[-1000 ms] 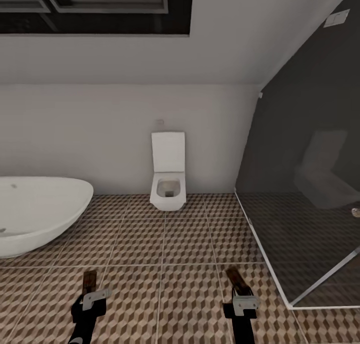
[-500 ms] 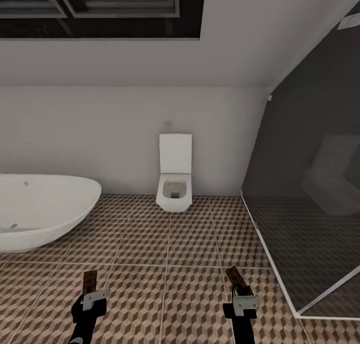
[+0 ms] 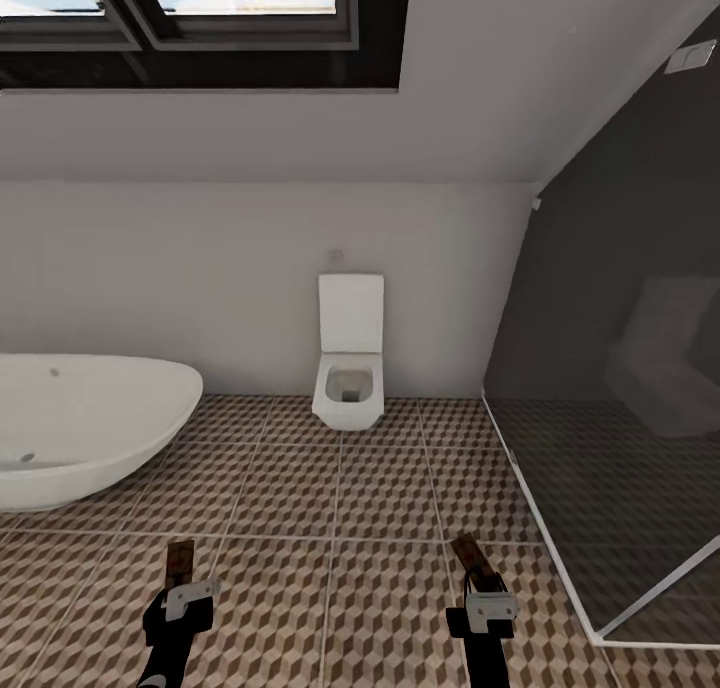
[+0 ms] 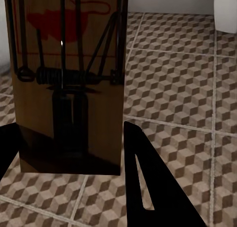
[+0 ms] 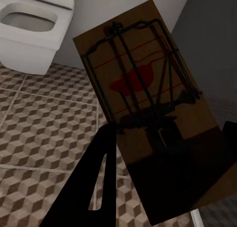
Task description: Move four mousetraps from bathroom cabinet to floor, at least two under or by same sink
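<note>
Each of my grippers holds a mousetrap above the bathroom floor (image 3: 330, 528) of cube-pattern tiles. My left gripper (image 3: 182, 593) is shut on a tan board with black wire and a red mark (image 4: 69, 73), seen face-up in the head view as a mousetrap (image 3: 180, 563). My right gripper (image 3: 485, 598) is shut on a second mousetrap (image 5: 148, 123), which also sticks forward in the head view as a mousetrap (image 3: 468, 553). The cabinet and the sink are out of view.
A white oval bathtub (image 3: 80, 428) stands at the left. A white toilet (image 3: 348, 368) hangs on the far wall. A glass shower screen (image 3: 610, 388) with a white base rail encloses the right side. Open tiled floor lies between them.
The view has swung a little to the left and tilted, so the bathtub, toilet and shower shifted right in the picture. Both grippers still hold their mousetraps the same way.
</note>
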Controlling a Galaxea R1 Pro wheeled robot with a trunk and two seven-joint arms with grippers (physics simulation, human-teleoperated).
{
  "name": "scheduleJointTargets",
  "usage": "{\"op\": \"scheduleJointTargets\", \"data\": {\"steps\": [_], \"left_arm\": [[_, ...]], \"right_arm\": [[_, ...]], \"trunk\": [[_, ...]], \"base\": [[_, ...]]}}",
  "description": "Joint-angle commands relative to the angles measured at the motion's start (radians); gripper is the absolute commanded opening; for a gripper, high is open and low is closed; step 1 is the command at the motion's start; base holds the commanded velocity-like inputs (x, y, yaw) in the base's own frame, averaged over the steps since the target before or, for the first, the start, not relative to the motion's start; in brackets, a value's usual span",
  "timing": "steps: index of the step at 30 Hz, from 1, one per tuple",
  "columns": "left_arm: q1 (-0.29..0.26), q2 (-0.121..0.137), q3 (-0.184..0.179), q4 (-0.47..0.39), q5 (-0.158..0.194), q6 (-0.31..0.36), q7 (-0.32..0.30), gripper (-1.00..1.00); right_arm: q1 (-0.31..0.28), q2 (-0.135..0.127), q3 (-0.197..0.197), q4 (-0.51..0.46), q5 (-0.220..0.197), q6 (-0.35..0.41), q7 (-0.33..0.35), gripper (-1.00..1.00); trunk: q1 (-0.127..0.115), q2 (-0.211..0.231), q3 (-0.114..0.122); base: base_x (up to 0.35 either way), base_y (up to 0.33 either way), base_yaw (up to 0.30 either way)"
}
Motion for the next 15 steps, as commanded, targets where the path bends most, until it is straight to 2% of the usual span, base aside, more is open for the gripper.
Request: {"op": "scheduleJointTargets", "data": {"steps": [1, 15], "left_arm": [[-0.001, -0.001, -0.008, 0.003, -0.005, -0.002, 0.010, -1.00], [-0.001, -0.001, -0.008, 0.003, -0.005, -0.002, 0.010, -1.00]], "right_arm": [[-0.001, 0.000, 0.001, 0.001, 0.007, 0.000, -0.009, -1.00], [0.000, 0.000, 0.001, 0.001, 0.007, 0.002, -0.009, -1.00]], "trunk": [[0.001, -0.002, 0.000], [0.001, -0.002, 0.023]], "base": [[0.000, 0.000, 0.000], [0.000, 0.000, 0.000]]}}
